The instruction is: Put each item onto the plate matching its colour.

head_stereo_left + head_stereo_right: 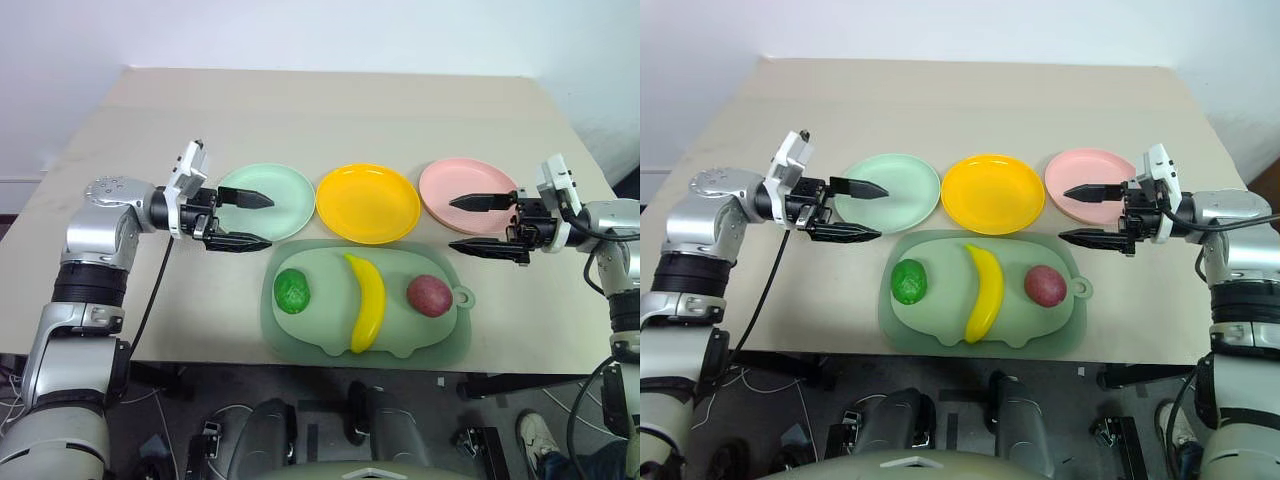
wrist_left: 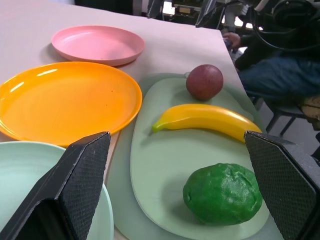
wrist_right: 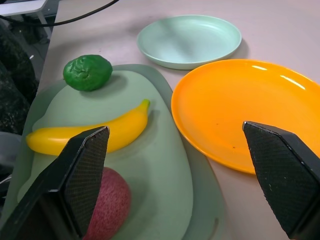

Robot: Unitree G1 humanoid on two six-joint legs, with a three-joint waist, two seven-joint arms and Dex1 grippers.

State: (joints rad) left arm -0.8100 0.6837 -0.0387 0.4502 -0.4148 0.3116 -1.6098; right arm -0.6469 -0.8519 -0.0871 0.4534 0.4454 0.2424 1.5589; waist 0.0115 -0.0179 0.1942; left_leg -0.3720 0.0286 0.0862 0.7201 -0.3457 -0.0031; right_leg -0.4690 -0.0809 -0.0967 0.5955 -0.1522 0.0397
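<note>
Fruits (image 1: 366,300) on tray (image 1: 300,340), both hands open.

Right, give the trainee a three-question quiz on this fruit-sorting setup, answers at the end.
1. True or false: the banana already lies on the yellow plate.
2. Which fruit lies nearest the right gripper? A) green fruit B) banana C) maroon fruit
3. Fill in: all three fruits rest on the pale-green ____.

Key:
1. False; it lies on the tray, in front of that plate.
2. C.
3. Tray. The mint plate, the yellow plate and the pink plate hold nothing yet, and both the left gripper and the right one have their fingers open.
</note>
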